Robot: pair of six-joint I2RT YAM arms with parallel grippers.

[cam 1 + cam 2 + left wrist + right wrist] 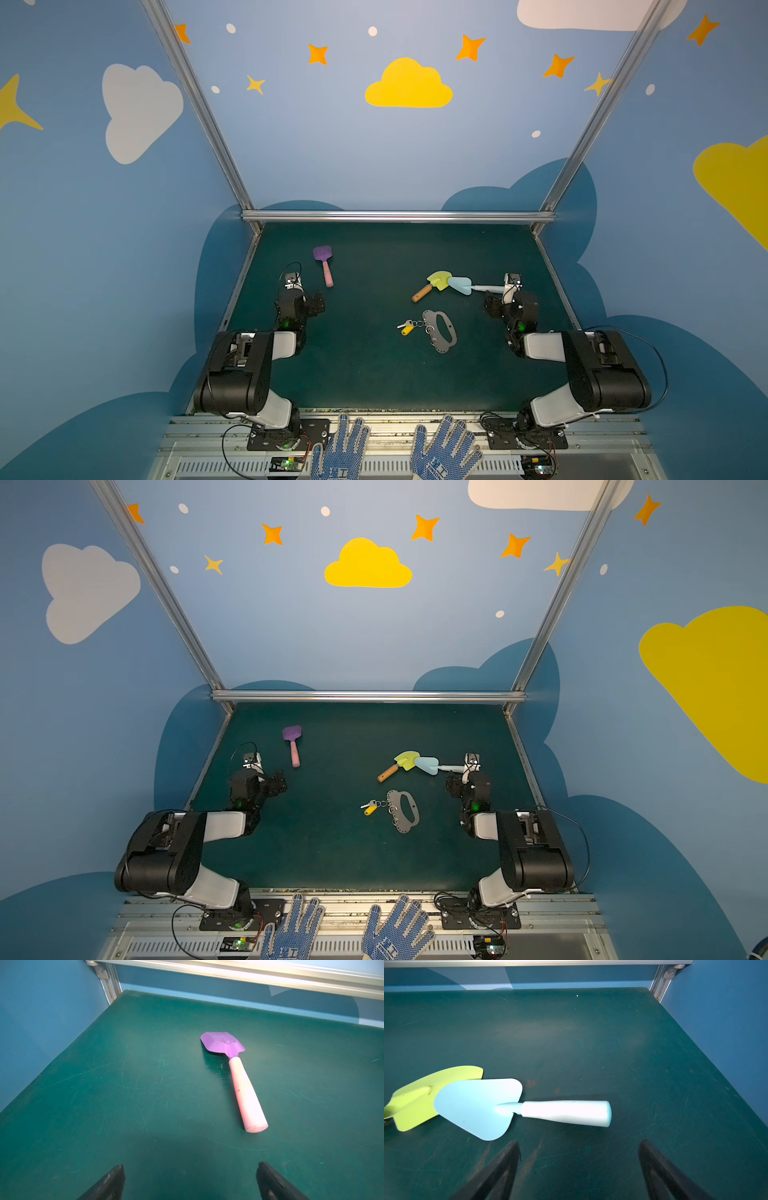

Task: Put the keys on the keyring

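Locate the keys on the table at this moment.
In both top views the keys lie on the green table, about midway across, just left of the grey keyring and nearer the front edge than the yellow-green shovel.

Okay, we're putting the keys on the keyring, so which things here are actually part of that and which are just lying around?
Part of the job:
- keys
- keyring, the flat grey plate right beside them

Just lying about:
- purple shovel, pink handle
- yellow-green shovel, orange handle
- light blue trowel
- gloves on the front rail
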